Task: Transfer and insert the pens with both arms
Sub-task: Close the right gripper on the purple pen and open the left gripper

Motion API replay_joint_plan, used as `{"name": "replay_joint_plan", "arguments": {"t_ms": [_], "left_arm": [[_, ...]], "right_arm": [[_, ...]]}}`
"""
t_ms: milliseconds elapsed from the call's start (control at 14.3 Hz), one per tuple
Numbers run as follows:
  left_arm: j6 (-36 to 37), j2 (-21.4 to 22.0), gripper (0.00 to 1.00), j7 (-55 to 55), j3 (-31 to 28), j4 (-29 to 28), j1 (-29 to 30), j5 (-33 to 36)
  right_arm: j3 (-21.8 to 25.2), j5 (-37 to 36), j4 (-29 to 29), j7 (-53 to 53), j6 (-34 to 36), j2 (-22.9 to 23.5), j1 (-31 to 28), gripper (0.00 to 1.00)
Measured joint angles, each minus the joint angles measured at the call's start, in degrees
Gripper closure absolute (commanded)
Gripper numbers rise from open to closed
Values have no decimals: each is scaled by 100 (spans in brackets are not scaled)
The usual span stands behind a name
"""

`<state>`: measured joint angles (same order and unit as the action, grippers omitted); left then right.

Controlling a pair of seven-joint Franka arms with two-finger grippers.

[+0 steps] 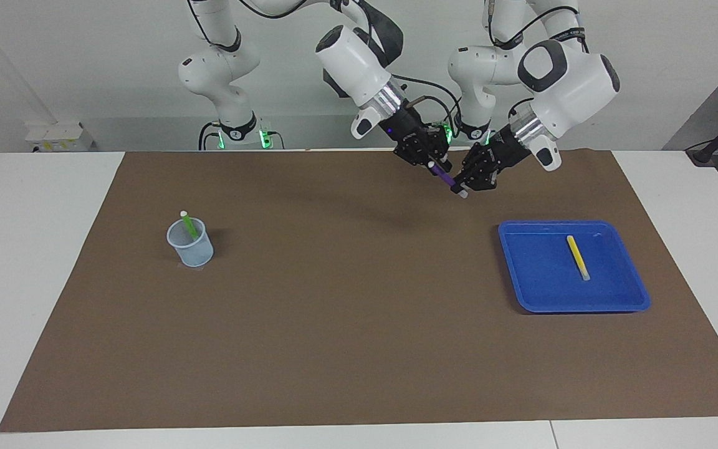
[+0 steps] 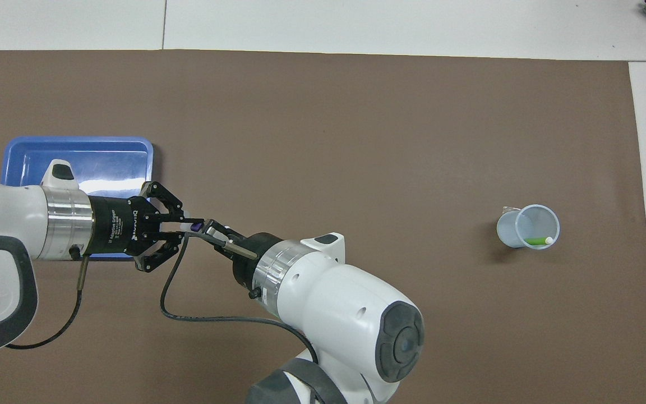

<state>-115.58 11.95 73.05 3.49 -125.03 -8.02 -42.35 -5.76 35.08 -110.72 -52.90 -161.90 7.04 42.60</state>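
Purple pen [image 1: 443,176] between left gripper [image 1: 466,184] and right gripper [image 1: 434,163], left clamped on it, right still closing, above brown mat [image 1: 359,324]

- We see both views bright and evenly lit from above, with no dim corners.
- Shadows fall soft: a faint smear on the brown mat [image 1: 334,312], a small one beside the cup [image 1: 190,242].
- Glare whitens part of the blue tray [image 2: 112,147].
- Focus stays sharp throughout.
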Motion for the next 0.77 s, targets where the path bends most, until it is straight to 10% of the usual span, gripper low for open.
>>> {"name": "replay_joint_plan", "arguments": {"t_ms": [490, 630, 770], "left_arm": [[-54, 5, 100, 4, 6, -8, 0, -4], [-58, 6, 100, 15, 6, -11, -1, -8], [-71, 6, 100, 15, 6, -21, -1, -8]], "right_arm": [[13, 0, -11, 0, 0, 11, -9, 75], [14, 0, -14, 0, 0, 12, -11, 100], [14, 0, -24, 0, 2, 13, -14, 100]]}}
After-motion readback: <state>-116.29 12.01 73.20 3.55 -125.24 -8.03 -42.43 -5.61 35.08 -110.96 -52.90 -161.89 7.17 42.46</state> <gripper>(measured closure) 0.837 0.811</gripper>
